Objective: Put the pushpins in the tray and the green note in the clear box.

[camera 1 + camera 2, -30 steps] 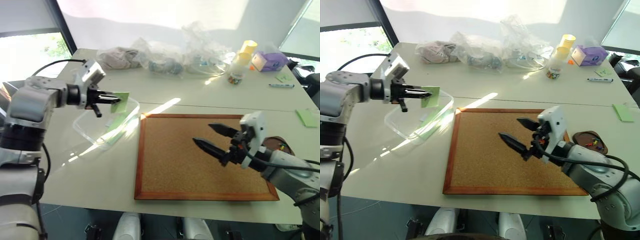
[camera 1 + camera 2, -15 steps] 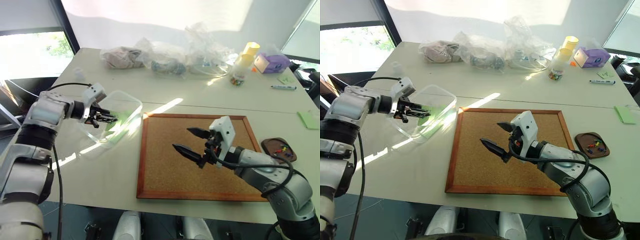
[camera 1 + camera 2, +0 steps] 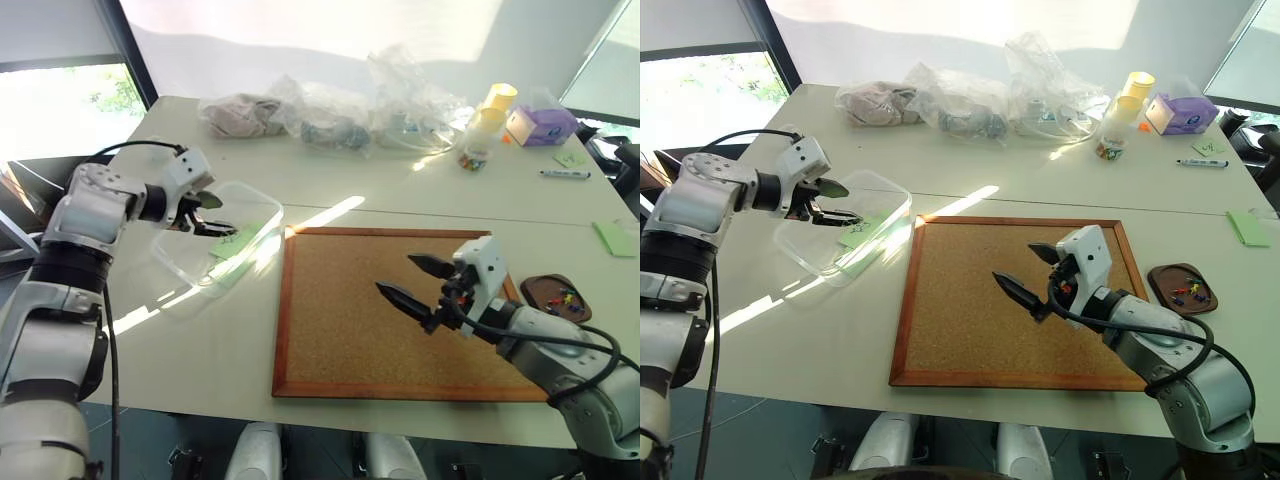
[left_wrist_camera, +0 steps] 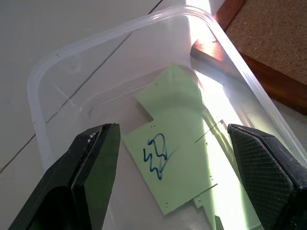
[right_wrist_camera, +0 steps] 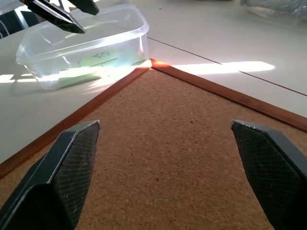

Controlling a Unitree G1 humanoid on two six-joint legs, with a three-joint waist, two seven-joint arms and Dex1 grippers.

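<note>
Green note (image 3: 858,233) inside clear box (image 3: 815,262)

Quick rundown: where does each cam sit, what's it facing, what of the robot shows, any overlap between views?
Left and right eye views: head stereo pair, looking forward and down over the table; both arms show, with the left tool and right tool.
Left wrist view: on the left wrist, looking into the clear box at the green note; its two open fingers show.
Right wrist view: on the right wrist, looking across the cork board; its open fingers frame it.
Shared: both wrist views catch the clear box and a cork board corner.
</note>
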